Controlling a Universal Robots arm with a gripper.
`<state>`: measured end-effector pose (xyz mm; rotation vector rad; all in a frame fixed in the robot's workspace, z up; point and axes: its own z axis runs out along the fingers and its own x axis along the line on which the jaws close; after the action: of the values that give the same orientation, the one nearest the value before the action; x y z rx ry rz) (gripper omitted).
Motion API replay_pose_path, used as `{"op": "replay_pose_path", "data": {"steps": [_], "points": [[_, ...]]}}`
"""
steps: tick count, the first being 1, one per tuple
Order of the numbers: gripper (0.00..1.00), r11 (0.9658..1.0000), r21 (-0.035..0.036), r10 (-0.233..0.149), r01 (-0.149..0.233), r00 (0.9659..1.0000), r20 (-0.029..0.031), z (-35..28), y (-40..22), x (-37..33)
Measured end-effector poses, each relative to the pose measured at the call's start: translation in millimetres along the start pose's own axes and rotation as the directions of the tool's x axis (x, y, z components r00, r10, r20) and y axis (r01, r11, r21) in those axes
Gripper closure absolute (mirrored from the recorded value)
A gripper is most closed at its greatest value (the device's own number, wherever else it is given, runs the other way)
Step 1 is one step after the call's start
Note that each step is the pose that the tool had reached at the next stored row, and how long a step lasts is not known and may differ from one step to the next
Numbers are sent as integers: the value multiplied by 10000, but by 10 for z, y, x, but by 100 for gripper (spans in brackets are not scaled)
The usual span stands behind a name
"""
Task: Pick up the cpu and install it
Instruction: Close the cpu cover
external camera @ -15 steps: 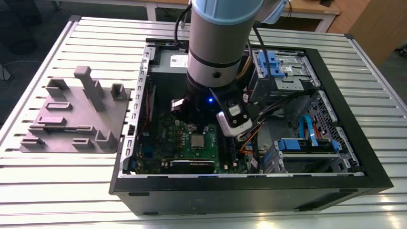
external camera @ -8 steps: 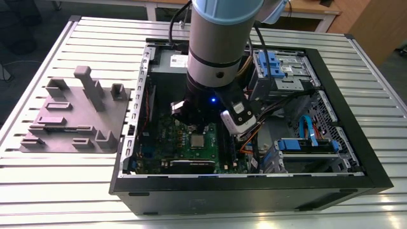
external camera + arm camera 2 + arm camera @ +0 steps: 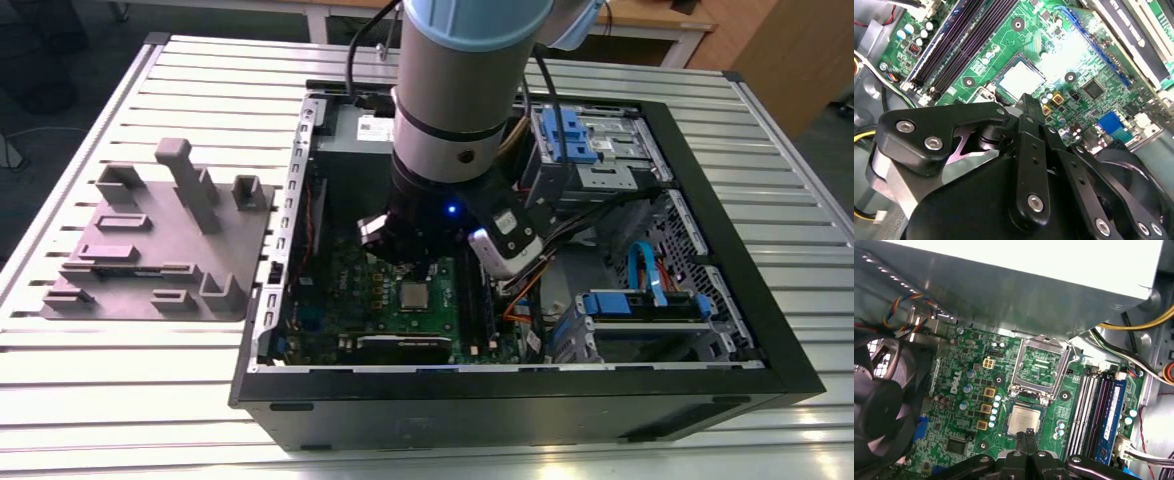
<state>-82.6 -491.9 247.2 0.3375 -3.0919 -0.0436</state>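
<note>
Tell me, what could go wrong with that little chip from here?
The cpu lies in its socket with the metal socket frame hinged open behind it, so it isn't clamped; a nudge from the gripper, poised right at its edge, might shift it. The memory sticks stand close beside and could be bumped.

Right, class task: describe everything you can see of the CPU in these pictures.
The cpu is a small flat square chip with a silvery metal top and a pale rim. It lies flat in its socket on the green motherboard, beside the raised socket frame. The gripper is at the chip's edge, fingertips close together; whether they touch it cannot be told. In the exterior view it sits inside the open computer case.
</note>
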Motion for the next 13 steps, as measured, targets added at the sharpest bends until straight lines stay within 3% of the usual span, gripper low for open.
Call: {"op": "replay_pose_path", "data": {"steps": [9,13], "points": [[90,9968,21,-803,803,9968,-26,0,0,0],[90,9893,37,-1459,1459,9893,-49,0,0,0]]}}
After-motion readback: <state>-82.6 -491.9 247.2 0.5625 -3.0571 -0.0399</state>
